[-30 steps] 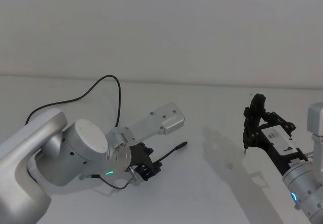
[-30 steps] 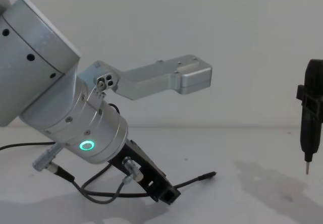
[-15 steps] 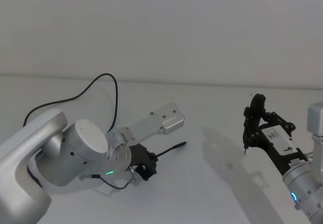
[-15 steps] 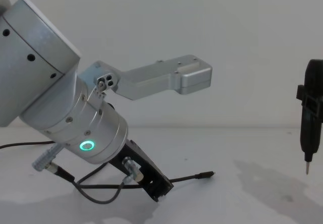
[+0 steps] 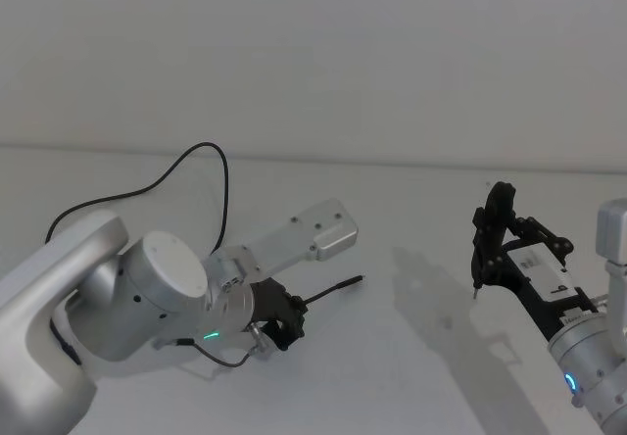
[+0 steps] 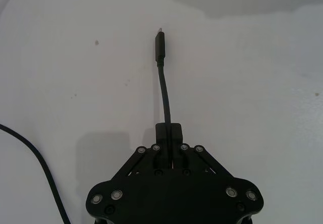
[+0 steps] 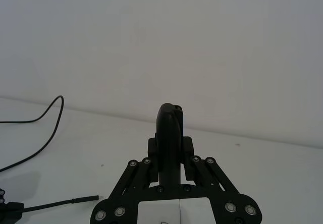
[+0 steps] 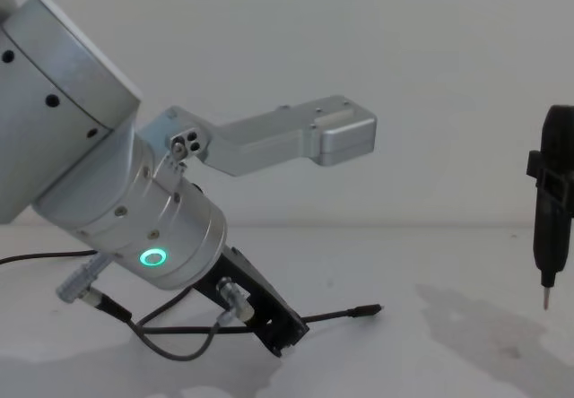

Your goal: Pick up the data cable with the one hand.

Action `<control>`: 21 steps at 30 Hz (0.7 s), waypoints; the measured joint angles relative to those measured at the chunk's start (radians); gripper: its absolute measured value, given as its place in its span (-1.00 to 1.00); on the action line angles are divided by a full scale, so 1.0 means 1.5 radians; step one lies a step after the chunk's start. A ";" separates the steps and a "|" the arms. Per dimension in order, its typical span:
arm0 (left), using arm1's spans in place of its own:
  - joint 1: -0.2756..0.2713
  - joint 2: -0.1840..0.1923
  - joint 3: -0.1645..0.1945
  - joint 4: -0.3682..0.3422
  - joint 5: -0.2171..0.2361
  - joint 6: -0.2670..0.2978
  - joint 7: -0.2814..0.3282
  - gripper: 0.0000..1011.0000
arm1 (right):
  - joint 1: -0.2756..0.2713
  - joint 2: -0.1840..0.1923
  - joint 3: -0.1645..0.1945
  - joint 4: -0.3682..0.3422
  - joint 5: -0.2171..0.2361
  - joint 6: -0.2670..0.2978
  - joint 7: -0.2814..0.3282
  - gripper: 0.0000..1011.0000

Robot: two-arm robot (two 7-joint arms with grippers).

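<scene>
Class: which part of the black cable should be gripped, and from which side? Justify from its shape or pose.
Grip the cable on the stretch just behind its plug, from above: it is thin and straight there. The left end effector is shut there; the right end effector hangs aside.

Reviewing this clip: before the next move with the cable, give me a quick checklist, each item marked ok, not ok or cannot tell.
1. Left tool shut on the data cable: ok.
2. Grip sits close behind the plug tip, with a short length sticking out straight: ok.
3. Plug tip clear of the table: cannot tell.
4. Slack cable loops back behind the left arm; free to follow a lift: cannot tell.
5. Right tool held off to the right, apart from the cable: ok.
</scene>
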State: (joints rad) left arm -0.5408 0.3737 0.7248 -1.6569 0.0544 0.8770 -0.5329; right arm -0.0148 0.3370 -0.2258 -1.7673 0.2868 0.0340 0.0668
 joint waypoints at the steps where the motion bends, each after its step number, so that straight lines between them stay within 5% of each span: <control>1: 0.001 0.001 -0.001 -0.001 0.000 -0.003 -0.001 -0.90 | 0.000 0.000 0.000 -0.001 0.000 0.000 0.000 -0.47; 15: 0.029 0.037 -0.043 -0.036 -0.044 -0.107 -0.041 -0.90 | -0.024 -0.008 0.002 -0.052 -0.006 -0.018 -0.004 -0.47; 21: 0.041 0.062 -0.074 -0.052 -0.088 -0.168 -0.080 -0.90 | -0.040 -0.018 0.010 -0.078 0.018 -0.044 0.011 -0.47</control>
State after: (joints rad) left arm -0.4788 0.4672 0.6136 -1.7344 -0.0781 0.6257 -0.6530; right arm -0.0746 0.3098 -0.2105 -1.8848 0.3144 -0.0315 0.0832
